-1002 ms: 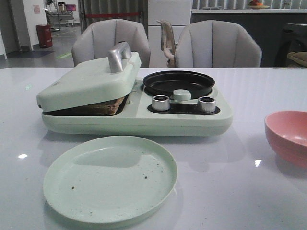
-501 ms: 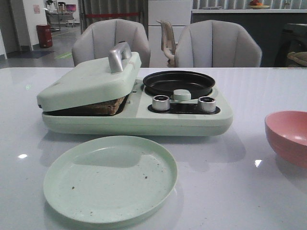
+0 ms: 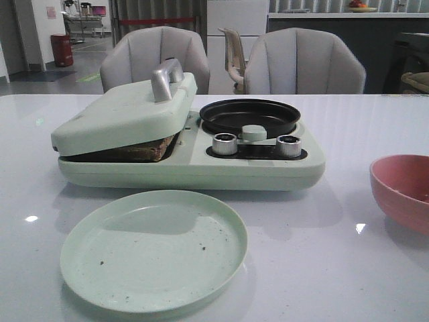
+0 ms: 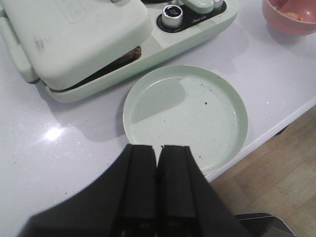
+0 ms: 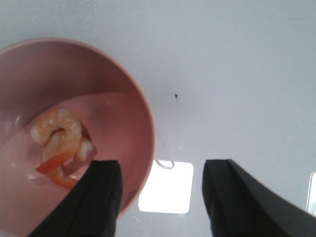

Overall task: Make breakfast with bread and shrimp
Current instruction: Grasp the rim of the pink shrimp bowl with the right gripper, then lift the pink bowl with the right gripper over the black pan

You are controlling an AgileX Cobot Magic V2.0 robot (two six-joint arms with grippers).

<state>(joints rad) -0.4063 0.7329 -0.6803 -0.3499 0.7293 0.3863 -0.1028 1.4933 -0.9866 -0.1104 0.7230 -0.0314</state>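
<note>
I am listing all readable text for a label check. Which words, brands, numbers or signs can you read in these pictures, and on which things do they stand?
No text can be read with certainty.
Cooker: a small pale marking on the dark panel beside the knob, too small and blurred to read.
Cooker lid: a faint embossed mark, not readable.
Plate, bowl: no text.

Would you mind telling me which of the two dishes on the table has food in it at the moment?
The pink bowl near the right gripper holds the pinkish-orange shrimp. The pale green round plate in front of the green cooker carries only dark crumbs.
</note>
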